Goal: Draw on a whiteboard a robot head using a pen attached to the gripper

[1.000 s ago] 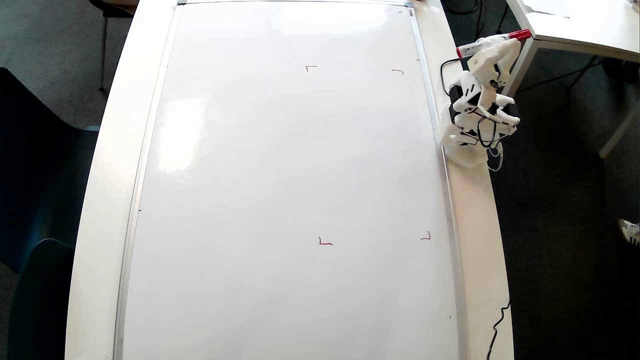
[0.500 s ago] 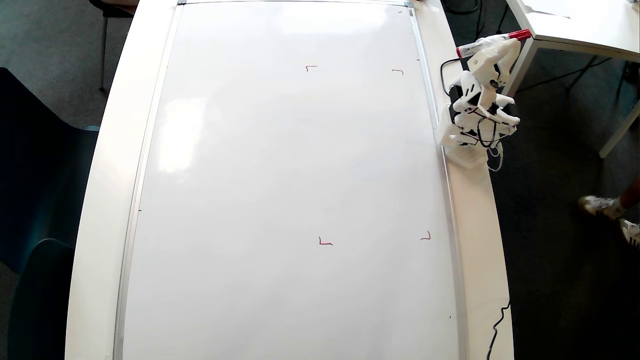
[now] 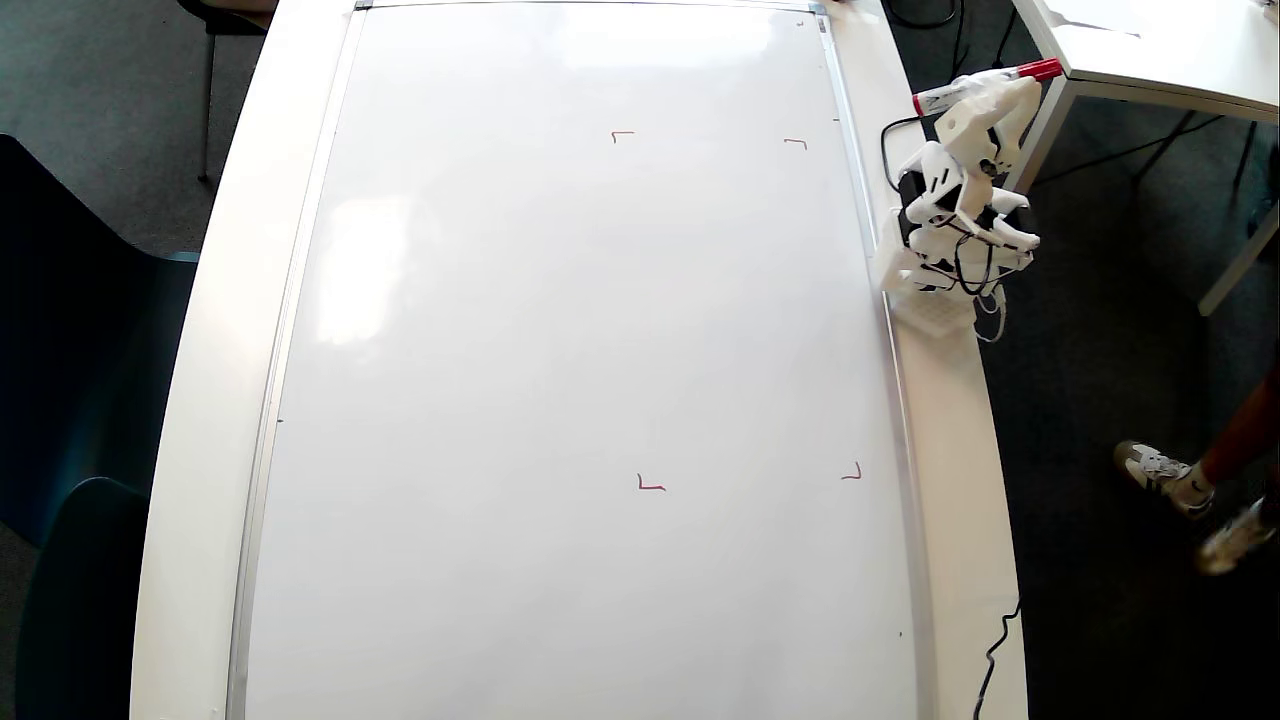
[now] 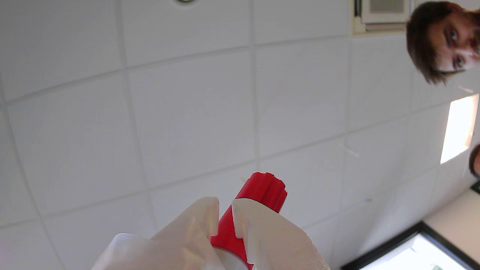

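Note:
The whiteboard, glossy white with a thin silver frame, covers most of the table in the overhead view. Its surface bears only small red corner marks; the robot head is out of view. My folded white arm stands beside the board's right edge, off the board. The gripper is shut on the pen, which lies across the claw above the table's right rim. The wrist view looks up at the ceiling, with the gripper pinching the pen's red cap between white fingers.
The arm's boxy base sits on the table's right strip. A second white table stands at the top right. A person's feet are on the floor at the right, and dark chairs at the left. A face shows in the wrist view.
The arm, pen and board have not moved. The person's feet on the floor at the right have shifted downward in the overhead view.

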